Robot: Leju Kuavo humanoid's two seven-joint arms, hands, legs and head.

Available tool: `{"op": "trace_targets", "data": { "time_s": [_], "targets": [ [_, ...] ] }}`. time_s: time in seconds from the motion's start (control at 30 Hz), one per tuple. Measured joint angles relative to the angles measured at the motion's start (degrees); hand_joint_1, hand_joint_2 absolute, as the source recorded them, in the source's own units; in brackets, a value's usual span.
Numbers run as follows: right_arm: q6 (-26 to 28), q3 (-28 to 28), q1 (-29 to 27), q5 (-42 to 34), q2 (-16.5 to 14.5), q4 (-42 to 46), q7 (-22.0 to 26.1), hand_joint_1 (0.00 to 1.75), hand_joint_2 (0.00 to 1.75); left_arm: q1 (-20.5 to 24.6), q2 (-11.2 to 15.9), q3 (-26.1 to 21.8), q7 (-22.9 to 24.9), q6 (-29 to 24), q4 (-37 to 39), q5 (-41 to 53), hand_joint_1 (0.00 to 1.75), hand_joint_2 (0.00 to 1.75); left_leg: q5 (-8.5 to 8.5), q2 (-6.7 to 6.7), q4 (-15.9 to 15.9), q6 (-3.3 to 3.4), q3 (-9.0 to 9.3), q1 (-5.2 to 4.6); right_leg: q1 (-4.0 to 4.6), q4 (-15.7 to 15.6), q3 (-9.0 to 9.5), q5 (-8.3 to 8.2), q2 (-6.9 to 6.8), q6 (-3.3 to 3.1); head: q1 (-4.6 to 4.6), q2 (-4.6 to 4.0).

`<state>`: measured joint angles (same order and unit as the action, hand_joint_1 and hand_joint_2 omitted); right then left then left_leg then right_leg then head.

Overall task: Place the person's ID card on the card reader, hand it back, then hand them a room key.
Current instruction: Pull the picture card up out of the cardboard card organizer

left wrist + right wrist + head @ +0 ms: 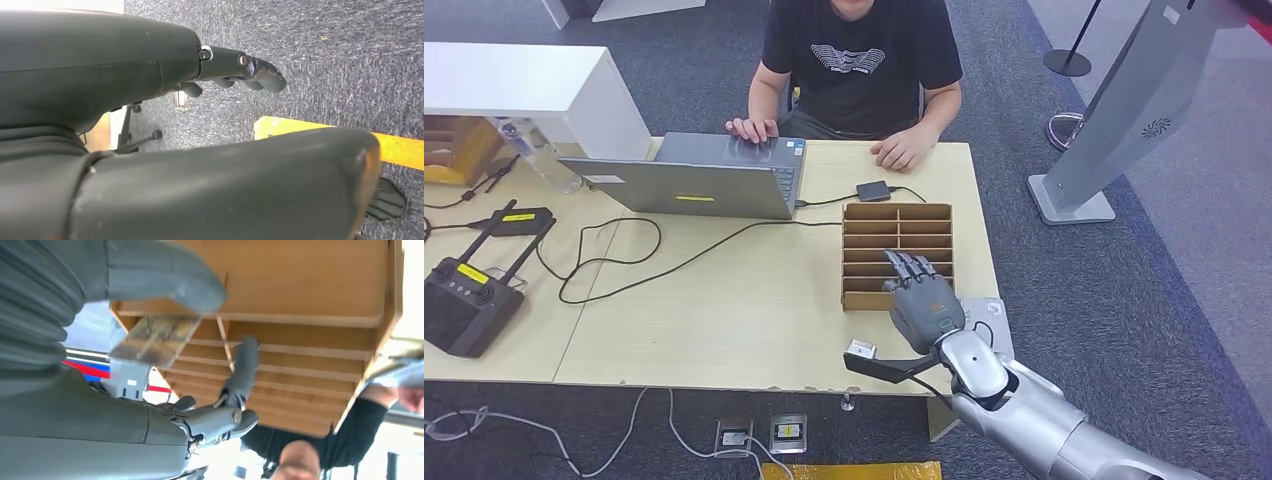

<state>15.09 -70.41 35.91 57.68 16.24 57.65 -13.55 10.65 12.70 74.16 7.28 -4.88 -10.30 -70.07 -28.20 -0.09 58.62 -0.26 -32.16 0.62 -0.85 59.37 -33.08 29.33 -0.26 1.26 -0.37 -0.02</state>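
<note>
My right hand (921, 305) hovers over the near rows of the wooden slotted card box (897, 215), its fingers stretched out towards the person. In the right wrist view a brownish room key card (155, 340) rises from the near end of the wooden slotted card box (300, 365), just beyond my thumb (165, 280), with one dark finger (242, 372) straight on its far side. Thumb and fingers stand apart and show no clamp on the card. The small black card reader (873, 190) lies behind the box on its cable. My left hand (260, 75) hangs over the carpet, holding nothing.
The person (854, 60) sits across the table, one hand (752, 128) on an open laptop (694, 185), the other hand (902, 152) resting near the reader. Cables (664, 265) cross the tabletop. A black controller (464, 305) lies at the left. A white object (994, 308) sits by the right edge.
</note>
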Motion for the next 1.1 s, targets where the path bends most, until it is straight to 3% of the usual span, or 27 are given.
{"op": "trace_targets", "data": {
  "time_s": [0.1,0.43,0.63,0.73,0.87,0.97,1.1],
  "targets": [
    [0.05,2.68,-0.68,0.62,-0.30,0.99,0.00,0.00,0.00,-0.01,-0.02,0.00,-0.01,-0.09,0.01,-0.02,0.00,0.00,0.00,0.00,0.00,0.00,0.00,0.00,0.00,0.00,0.01,0.00,0.00,0.00,0.01,0.00],
    [7.69,13.95,-3.81,5.96,-2.27,4.20,4.46,0.00,0.00,-0.01,0.03,0.00,-0.03,-0.16,0.01,-0.23,0.00,0.00,0.00,0.00,0.00,0.00,0.01,0.00,0.00,0.00,0.00,0.00,0.00,0.00,0.00,0.00],
    [6.25,18.82,-4.89,6.85,-3.39,4.59,4.75,0.00,0.00,-0.01,-0.15,-0.02,0.50,-2.23,0.00,-1.26,0.00,0.00,0.00,0.00,0.00,0.00,0.01,0.00,0.00,0.00,0.01,0.00,0.01,0.00,0.00,0.00],
    [2.57,20.37,-5.12,6.60,-3.75,4.63,3.76,0.00,0.00,-0.01,-0.30,-0.04,1.10,-2.86,0.01,-1.43,0.00,0.00,0.00,0.00,0.00,0.00,0.01,0.00,0.00,-0.01,0.01,0.00,0.01,0.00,0.01,0.00],
    [-6.96,20.82,-5.71,4.81,-4.24,5.65,0.64,0.00,1.75,-0.01,-0.54,-0.25,2.23,-3.45,0.00,-1.67,0.00,0.00,0.00,0.00,0.00,0.00,0.00,0.00,0.00,-0.01,0.00,0.00,0.02,0.00,0.00,0.00],
    [-12.11,20.84,-6.10,3.98,-4.77,6.78,-1.65,0.00,1.75,-0.01,-0.72,-0.49,2.69,-3.69,-0.01,-1.89,0.00,0.00,0.00,0.00,0.00,0.00,0.00,0.00,0.00,0.00,-0.01,0.00,0.02,0.00,-0.01,0.00],
    [-14.58,20.95,-6.10,3.00,-5.08,8.06,-2.31,0.00,1.75,-0.01,-0.96,-0.98,2.99,-3.83,0.01,-2.19,0.00,0.00,0.00,0.00,0.00,0.00,-0.01,0.00,0.00,0.00,-0.01,0.00,0.01,-0.01,-0.01,0.00]
  ]
}}
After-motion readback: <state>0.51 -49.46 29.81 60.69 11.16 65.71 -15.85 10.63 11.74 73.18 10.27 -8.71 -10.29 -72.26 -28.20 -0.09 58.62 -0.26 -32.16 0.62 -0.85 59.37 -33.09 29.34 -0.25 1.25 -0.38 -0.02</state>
